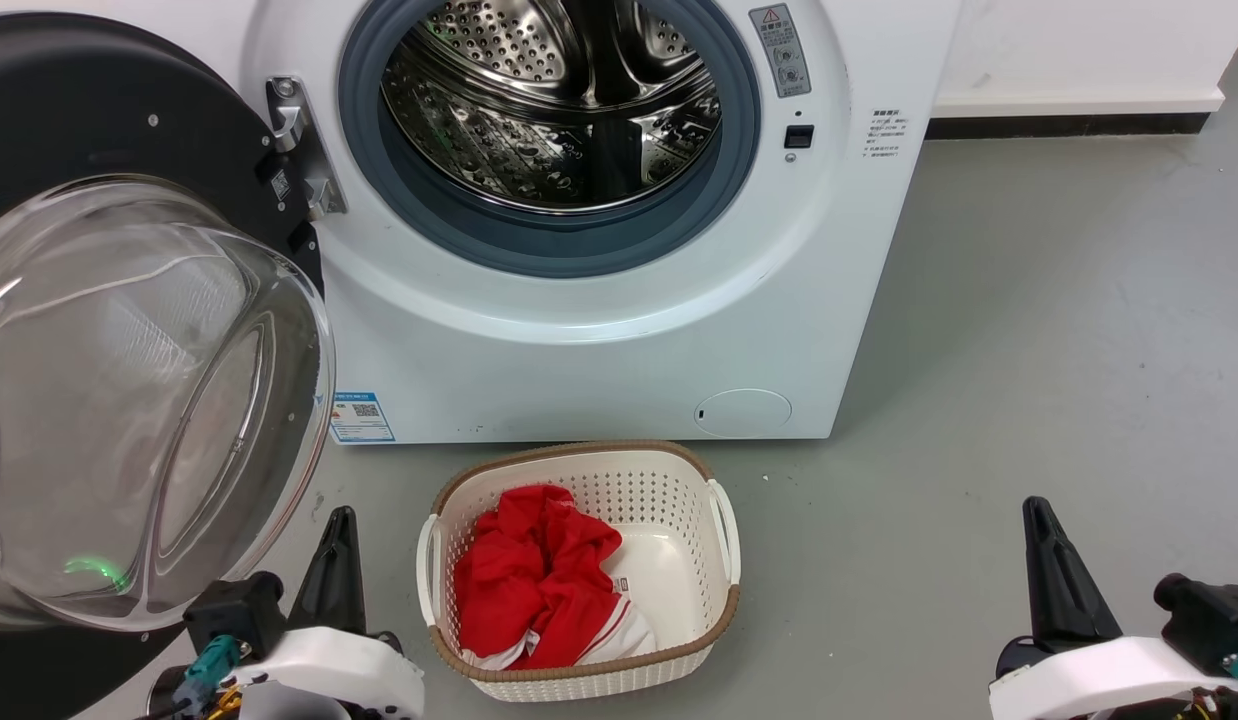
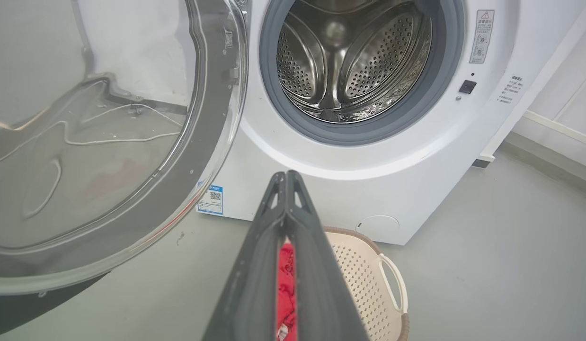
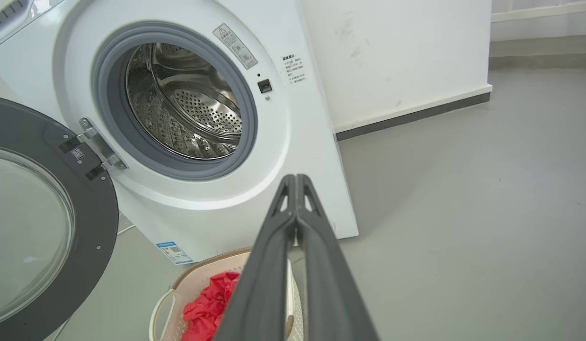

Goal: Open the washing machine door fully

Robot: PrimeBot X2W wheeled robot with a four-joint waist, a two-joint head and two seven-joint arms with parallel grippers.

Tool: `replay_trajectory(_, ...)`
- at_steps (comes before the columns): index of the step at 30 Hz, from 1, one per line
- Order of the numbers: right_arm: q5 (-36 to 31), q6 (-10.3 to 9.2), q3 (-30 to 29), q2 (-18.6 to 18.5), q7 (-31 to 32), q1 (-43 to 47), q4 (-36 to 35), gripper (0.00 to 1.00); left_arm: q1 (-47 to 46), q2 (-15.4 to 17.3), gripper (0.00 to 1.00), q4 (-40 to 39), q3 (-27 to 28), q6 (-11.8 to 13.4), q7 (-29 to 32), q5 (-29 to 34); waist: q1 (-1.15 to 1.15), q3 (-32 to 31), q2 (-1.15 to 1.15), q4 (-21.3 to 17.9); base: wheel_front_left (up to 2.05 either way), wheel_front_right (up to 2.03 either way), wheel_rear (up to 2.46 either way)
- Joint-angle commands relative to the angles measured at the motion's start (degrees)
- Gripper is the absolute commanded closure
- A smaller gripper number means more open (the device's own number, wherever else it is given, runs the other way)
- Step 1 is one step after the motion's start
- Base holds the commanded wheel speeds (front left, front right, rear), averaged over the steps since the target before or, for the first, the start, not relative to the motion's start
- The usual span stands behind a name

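With my left gripper (image 1: pixel 339 520) and right gripper (image 1: pixel 1037 515) clenched empty, I judged the left-swung washing machine door (image 1: pixel 129 400) wanted a gentle rim push.

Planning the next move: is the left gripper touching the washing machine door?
Apart. The left wrist view shows bare floor between the shut left gripper and the washing machine door.

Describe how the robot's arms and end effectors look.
The left end effector and right end effector each have two long, dark grey fingers tapering to a point, with small triangular cut-outs near the tips. Behind them sit glossy white wrist shells and a black block carrying a teal connector. Yellow wires show by the left one.
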Motion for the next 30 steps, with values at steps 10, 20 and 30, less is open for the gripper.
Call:
replay_trajectory(10, 12.63, 0.0, -0.33, -0.7, 2.21, -2.62, 0.57, 1.0, -1.74, -0.47, 1.0, -0.8, 1.61, -1.58, 2.71, -12.37, 0.0, -0.05, 0.0, -0.07, 0.0, 0.0, 0.0)
replay_trajectory(20, 21.79, -0.01, -0.6, -0.91, 4.05, -3.65, 1.52, 1.0, -2.18, -0.94, 1.0, -0.62, 2.81, -2.66, 4.95, -21.48, 0.0, -0.1, 0.0, -0.13, 0.0, 0.0, 0.0)
replay_trajectory(30, 29.14, -0.01, -0.88, -1.03, 5.62, -4.4, 2.31, 1.0, -2.56, -1.32, 1.0, -0.44, 3.77, -3.58, 6.8, -28.82, 0.0, -0.14, 0.0, -0.18, 0.0, 0.0, 0.0)
